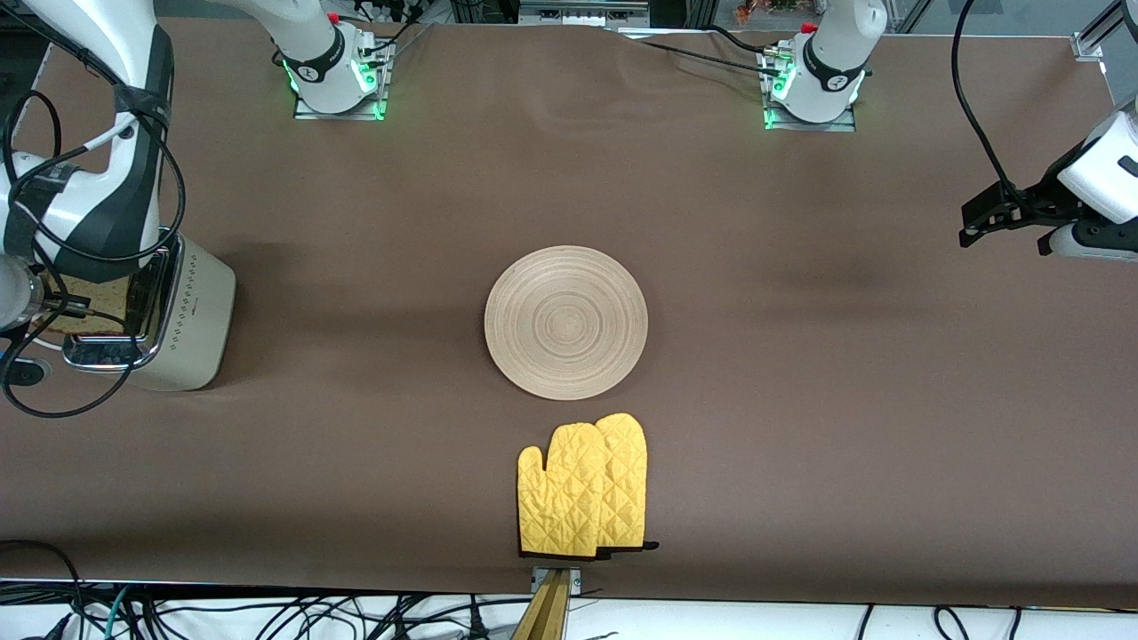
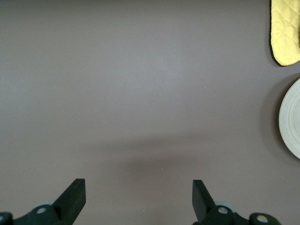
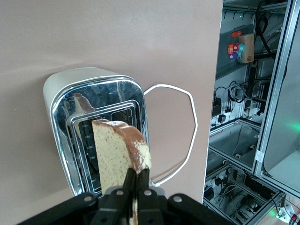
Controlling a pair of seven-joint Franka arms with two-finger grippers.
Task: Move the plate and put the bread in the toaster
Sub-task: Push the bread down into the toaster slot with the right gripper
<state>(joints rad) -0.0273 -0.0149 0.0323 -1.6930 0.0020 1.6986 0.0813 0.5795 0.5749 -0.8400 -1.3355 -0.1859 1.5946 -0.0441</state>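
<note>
Plate (image 1: pixel 566 322) flat at centre of front view, on bare brown table (image 1: pixel 800 400), rim clear all round. Pair of yellow oven mitts (image 1: pixel 583 487) just below it in frame, stacked, apart from plate rim, cuffs close to lower table edge.

Toaster (image 1: pixel 182 320) at left edge of front view, toward right arm's end of table, chrome top half hidden under right arm. Wide open cloth between toaster and plate.

Right end effector (image 3: pixel 136 187) over toaster, fingers pinched narrow on lower edge of bread (image 3: pixel 119 152). Slice upright, crust edge outward, poised above dark slots; in front view only a strip of bread (image 1: pixel 84 302) visible at far left.

Left end effector (image 2: pixel 139 199) at right edge of front view, raised over bare table, fingers (image 2: pixel 72 197) spread wide, holding nothing. Arm waiting. In left wrist view, plate rim and mitt tip at right border, well apart from fingers.
</note>
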